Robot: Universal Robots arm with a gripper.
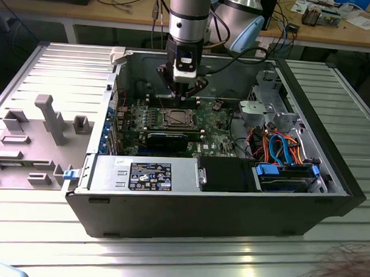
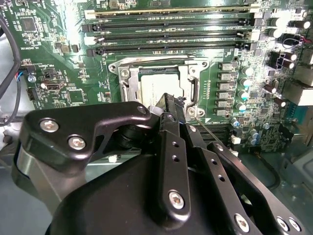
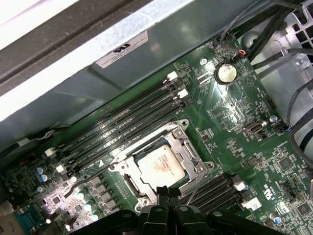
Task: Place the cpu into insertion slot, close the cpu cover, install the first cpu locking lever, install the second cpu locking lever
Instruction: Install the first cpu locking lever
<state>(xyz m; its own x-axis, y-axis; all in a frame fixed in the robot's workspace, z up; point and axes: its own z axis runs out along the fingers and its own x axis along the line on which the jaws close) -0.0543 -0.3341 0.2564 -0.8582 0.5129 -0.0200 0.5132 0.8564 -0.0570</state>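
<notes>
While your black claw (image 3: 169, 192) hovers pressed together near the silvery-beige square cpu (image 3: 159, 165), that chip lies in the silver-rimmed insertion slot (image 3: 130, 184), thin silver cpu cover (image 3: 146, 146) framing it.

The claw (image 3: 168, 194) hangs over the green motherboard (image 3: 230, 122), its two black fingers (image 3: 162, 197) pressed side by side with hardly a gap. Just ahead of the tips, the cpu (image 3: 159, 166) lies flat in the insertion slot (image 3: 146, 145), its silvery-beige face up. The cpu cover (image 3: 191, 152) lies down around it as a silver frame. A thin metal lever (image 3: 195, 188) slants close beside one finger. Beyond the socket from the claw run the long black memory slots (image 3: 122, 128), and past those stands the grey case wall (image 3: 73, 93). A round coin battery (image 3: 226, 73) sits well away from the claw.
</notes>
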